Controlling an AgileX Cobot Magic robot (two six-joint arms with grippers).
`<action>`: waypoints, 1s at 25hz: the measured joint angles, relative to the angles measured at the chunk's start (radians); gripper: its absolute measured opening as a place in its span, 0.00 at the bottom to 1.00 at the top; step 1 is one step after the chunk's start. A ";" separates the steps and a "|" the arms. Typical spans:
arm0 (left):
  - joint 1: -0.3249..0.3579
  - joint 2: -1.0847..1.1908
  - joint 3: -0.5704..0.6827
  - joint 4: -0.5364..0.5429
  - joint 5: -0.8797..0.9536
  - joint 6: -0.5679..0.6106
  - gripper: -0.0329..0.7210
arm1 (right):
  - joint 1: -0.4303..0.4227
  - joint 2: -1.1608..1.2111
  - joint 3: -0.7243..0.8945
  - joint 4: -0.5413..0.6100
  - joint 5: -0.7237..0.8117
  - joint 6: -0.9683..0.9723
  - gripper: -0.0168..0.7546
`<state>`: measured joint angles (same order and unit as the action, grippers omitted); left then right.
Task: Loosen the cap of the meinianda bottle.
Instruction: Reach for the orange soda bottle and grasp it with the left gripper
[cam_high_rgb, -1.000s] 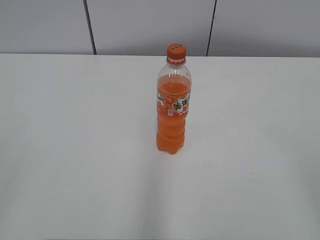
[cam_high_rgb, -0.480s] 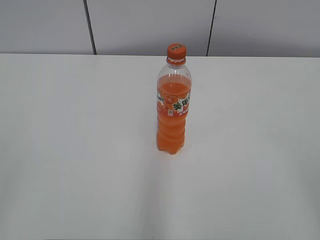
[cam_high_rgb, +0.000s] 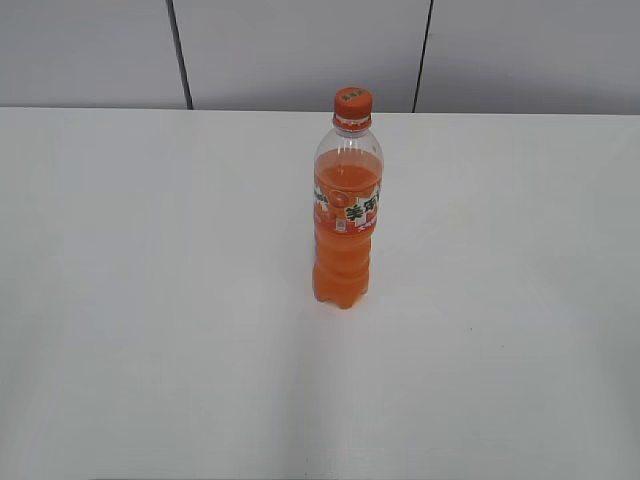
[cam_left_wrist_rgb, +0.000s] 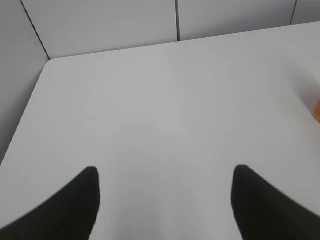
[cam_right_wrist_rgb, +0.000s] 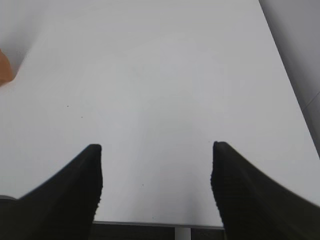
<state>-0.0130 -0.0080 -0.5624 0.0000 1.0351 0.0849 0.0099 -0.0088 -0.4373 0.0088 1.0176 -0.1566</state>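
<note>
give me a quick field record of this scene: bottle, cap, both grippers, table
bottle: meinianda bottle upright on the table, orange soda inside, untouched
cap: orange cap still seated on the neck
left gripper: left gripper jaws spread, nothing between them, only the bottle's orange edge at the right border of its view
right gripper: right gripper jaws spread, empty, near the table's front edge
table: white table, bottle is the only item on it in the exterior view

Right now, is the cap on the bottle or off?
On: the cap sits atop the upright meinianda bottle; how tightly, cannot tell.
</note>
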 joint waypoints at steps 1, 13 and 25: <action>0.000 0.000 0.000 0.000 0.000 0.000 0.71 | 0.000 0.000 0.000 0.000 0.000 0.000 0.69; 0.000 0.000 0.000 0.000 0.000 0.000 0.71 | 0.000 0.000 0.000 0.000 0.000 0.000 0.69; 0.000 0.000 0.000 0.000 0.000 0.000 0.71 | 0.000 0.000 0.000 0.000 0.000 0.000 0.69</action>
<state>-0.0130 -0.0080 -0.5624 0.0000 1.0351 0.0849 0.0099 -0.0088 -0.4373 0.0088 1.0176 -0.1566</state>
